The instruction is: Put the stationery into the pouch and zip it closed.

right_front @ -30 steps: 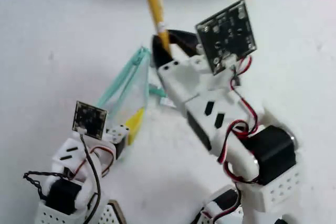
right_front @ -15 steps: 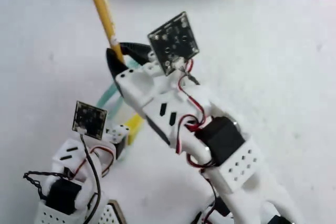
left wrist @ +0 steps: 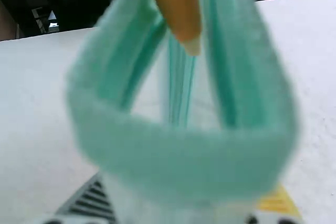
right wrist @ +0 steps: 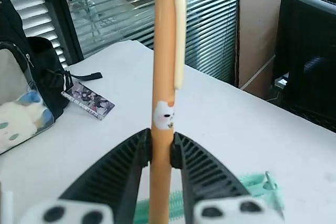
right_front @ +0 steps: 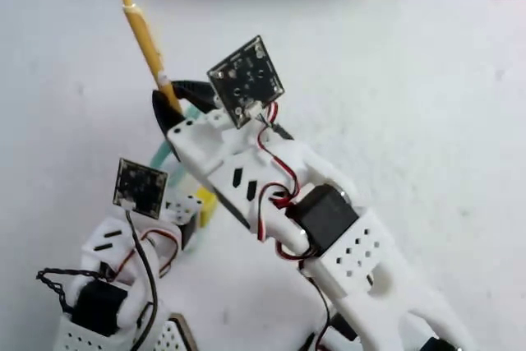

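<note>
My right gripper (right_front: 170, 103) is shut on an orange-yellow pen (right_front: 146, 42), which stands tilted with its cap end up. The right wrist view has the pen (right wrist: 166, 77) clamped upright between the black ribbed jaws of the right gripper (right wrist: 160, 139). Below it stands the clear pouch with a teal zip rim (right_front: 164, 152), mostly hidden under the right arm. In the left wrist view the pouch's mouth (left wrist: 178, 156) gapes wide and the pen's tip (left wrist: 181, 19) hangs at its upper edge. My left gripper (right_front: 200, 205) is shut on the pouch's near end.
The right arm's white body (right_front: 329, 228) stretches across the middle of the table. A dark bag with a clear pocket (right wrist: 23, 90) and a small card (right wrist: 86, 100) lie at the table's far side. White table (right_front: 411, 80) lies bare to the right.
My right arm has swung left with the pen, from beside the pouch to over its mouth, and now covers most of the pouch. The left arm has kept still.
</note>
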`<state>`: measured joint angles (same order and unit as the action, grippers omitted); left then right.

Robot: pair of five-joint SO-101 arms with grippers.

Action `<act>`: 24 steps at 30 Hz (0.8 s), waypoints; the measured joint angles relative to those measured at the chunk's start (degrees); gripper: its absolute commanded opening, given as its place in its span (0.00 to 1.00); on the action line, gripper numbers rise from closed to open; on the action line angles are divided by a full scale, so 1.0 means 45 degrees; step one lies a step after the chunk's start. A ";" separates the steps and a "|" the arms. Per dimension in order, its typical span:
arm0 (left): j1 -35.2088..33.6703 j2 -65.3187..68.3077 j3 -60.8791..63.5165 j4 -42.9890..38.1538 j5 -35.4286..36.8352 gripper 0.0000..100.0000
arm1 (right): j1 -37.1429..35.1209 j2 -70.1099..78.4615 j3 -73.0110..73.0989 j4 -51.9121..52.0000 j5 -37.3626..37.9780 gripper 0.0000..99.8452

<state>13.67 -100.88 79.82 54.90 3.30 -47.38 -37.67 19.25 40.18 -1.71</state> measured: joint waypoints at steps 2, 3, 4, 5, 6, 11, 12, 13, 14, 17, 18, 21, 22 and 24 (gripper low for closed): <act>0.0000 0.0000 0.0000 0.0000 0.0000 0.24 | 0.0020 0.0000 0.0000 0.0293 0.0000 0.02; 0.0000 0.0000 0.0000 0.0000 0.0000 0.24 | 0.0020 0.0000 0.0000 0.0488 0.0000 0.02; 0.0000 0.0000 0.0000 0.0000 0.0000 0.24 | 0.0020 0.0000 0.0000 0.0684 0.0000 0.02; 0.0000 0.0000 0.0000 0.0000 0.0000 0.24 | 0.0020 0.0000 0.0000 0.0957 0.0000 0.02; 0.0000 0.0000 0.0000 0.0000 0.0000 0.24 | 0.0020 0.0000 0.0000 0.1192 0.0000 0.02; 0.0000 0.0000 0.0000 0.0000 0.0000 0.24 | 0.0020 -0.0547 0.0000 0.2090 -0.0020 0.02; 0.0000 0.0000 0.0000 0.0000 0.0000 0.24 | 0.0059 -0.0821 0.0000 0.2305 -0.0020 0.02; 0.0000 0.0000 0.0000 0.0000 0.0000 0.24 | 0.0098 -0.1133 0.0020 0.2501 -0.0020 0.02; 0.0000 0.0000 0.0000 0.0000 0.0000 0.24 | 0.0156 -0.1446 0.0020 0.2676 -0.0020 0.02; 0.0039 0.0000 0.0000 0.0000 0.0000 0.24 | 0.0176 -0.2286 0.0020 0.3204 0.0567 0.07; 0.0039 0.0000 0.0000 0.0000 0.0000 0.24 | 0.0176 -0.2442 0.0020 0.3477 0.1016 0.10; 0.0000 0.0000 0.0000 0.0000 0.0000 0.24 | 0.0195 -0.2637 0.0020 0.4454 0.1895 0.18; 0.0000 0.0000 0.0000 0.0000 0.0000 0.24 | 0.0234 -0.2637 0.0020 0.4708 0.1934 0.19; 0.0000 0.0000 0.0000 0.0000 0.0000 0.24 | 0.0234 -0.2637 0.0020 0.4962 0.2012 0.20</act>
<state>13.67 -100.88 79.82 54.90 3.30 -46.33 -49.54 19.34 62.51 7.34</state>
